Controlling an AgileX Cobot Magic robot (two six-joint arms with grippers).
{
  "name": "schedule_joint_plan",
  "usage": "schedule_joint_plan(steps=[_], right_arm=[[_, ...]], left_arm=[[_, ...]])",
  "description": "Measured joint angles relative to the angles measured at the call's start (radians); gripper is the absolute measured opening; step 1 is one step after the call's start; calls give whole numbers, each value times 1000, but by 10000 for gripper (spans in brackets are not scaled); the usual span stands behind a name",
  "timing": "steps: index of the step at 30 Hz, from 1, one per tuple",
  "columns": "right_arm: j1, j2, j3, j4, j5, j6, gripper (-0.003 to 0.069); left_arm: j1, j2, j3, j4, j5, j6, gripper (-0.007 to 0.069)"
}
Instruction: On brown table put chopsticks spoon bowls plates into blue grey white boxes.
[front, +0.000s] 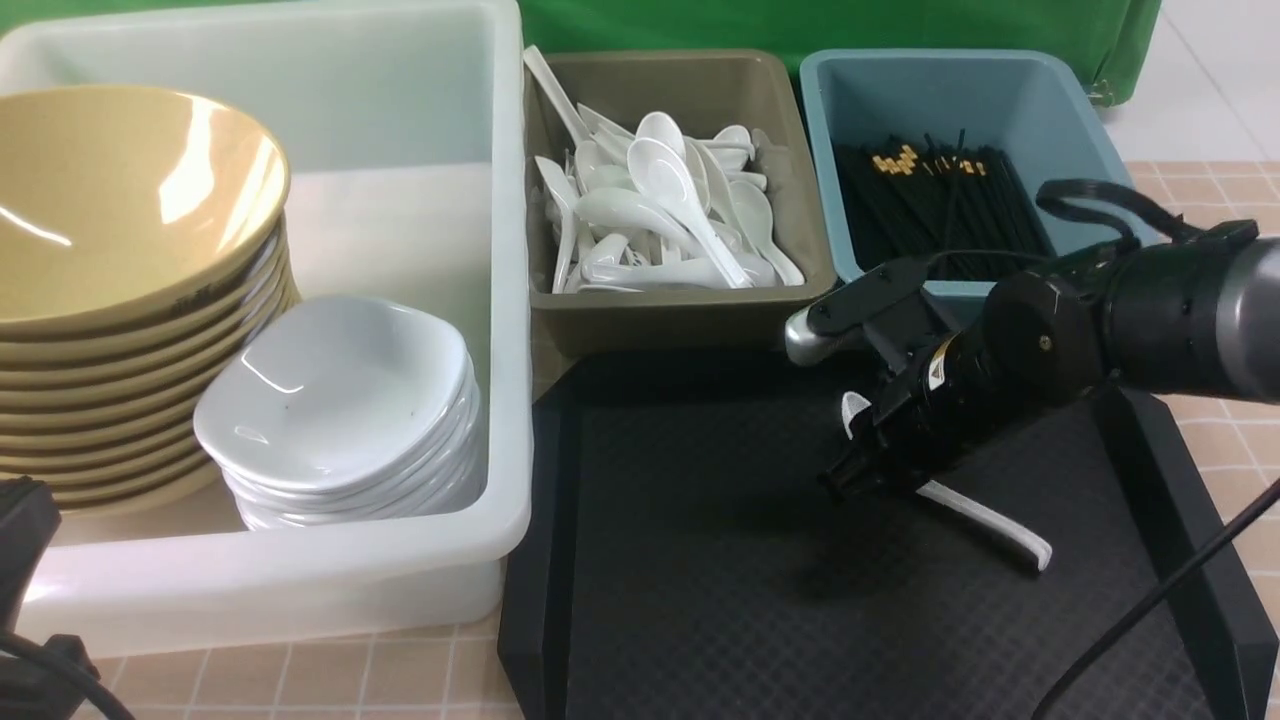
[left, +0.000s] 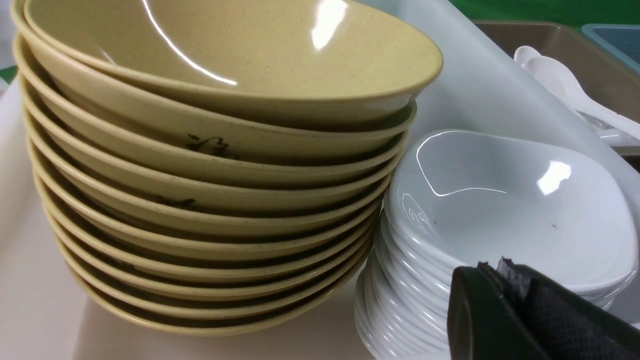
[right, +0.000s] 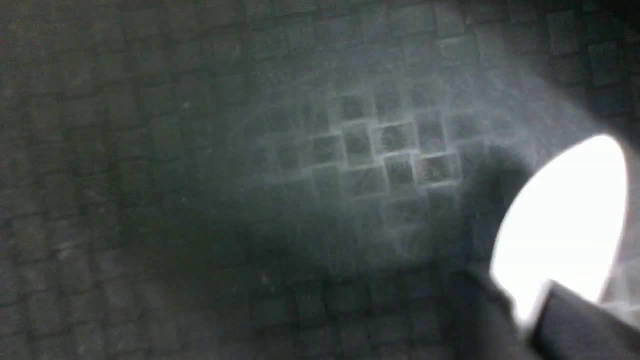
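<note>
My right gripper is low over the black tray, its fingers closed around a white spoon near the bowl end; the handle slants down to the tray. In the right wrist view the spoon's bowl shows bright between the fingers of my right gripper. My left gripper is shut and empty, beside the stack of white dishes and the stack of yellow bowls in the white box.
The grey-brown box holds many white spoons. The blue box holds black chopsticks. A cable crosses the tray's right edge. Tiled table surface lies around the boxes.
</note>
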Motion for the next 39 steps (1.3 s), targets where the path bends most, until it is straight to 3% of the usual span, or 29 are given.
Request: schedule_joint_plan(steps=[7, 11, 14, 16, 19, 20, 21, 22, 24, 26, 27, 28, 29, 31, 34, 39], right_arm=[[87, -206, -123, 1, 24, -62, 84], [147, -262, -175, 3, -201, -115, 84], [165, -212, -202, 4, -569, -162, 96], [147, -119, -260, 4, -700, -169, 146], [117, -6, -344, 4, -686, -163, 257], [104, 42, -381, 4, -619, -161, 330], [100, 47, -392, 4, -606, -160, 340], [89, 70, -428, 4, -495, -157, 409], [85, 57, -466, 4, -332, -159, 450], [84, 30, -483, 4, -225, -169, 444], [84, -27, -499, 4, -82, -182, 397], [84, -35, -500, 4, -65, -182, 388], [85, -124, -496, 4, 61, -210, 286], [85, -232, -457, 4, 159, -229, 162], [85, -425, -329, 4, 173, -223, 50], [85, -703, -57, 4, 64, -197, 37]], left_arm=[[0, 0, 0, 0, 0, 0, 1], [0, 0, 0, 0, -3, 0, 1], [0, 0, 0, 0, -4, 0, 1], [0, 0, 0, 0, 0, 0, 1], [0, 0, 0, 0, 8, 0, 1], [0, 0, 0, 0, 12, 0, 1], [0, 0, 0, 0, 13, 0, 1], [0, 0, 0, 2, 14, 0, 1], [0, 0, 0, 4, 18, 0, 1], [0, 0, 0, 5, 22, 0, 1], [0, 0, 0, 5, 25, 0, 1], [0, 0, 0, 5, 25, 0, 1], [0, 0, 0, 8, 25, 0, 1], [0, 0, 0, 8, 29, 0, 1], [0, 0, 0, 8, 29, 0, 1], [0, 0, 0, 8, 29, 0, 1]])
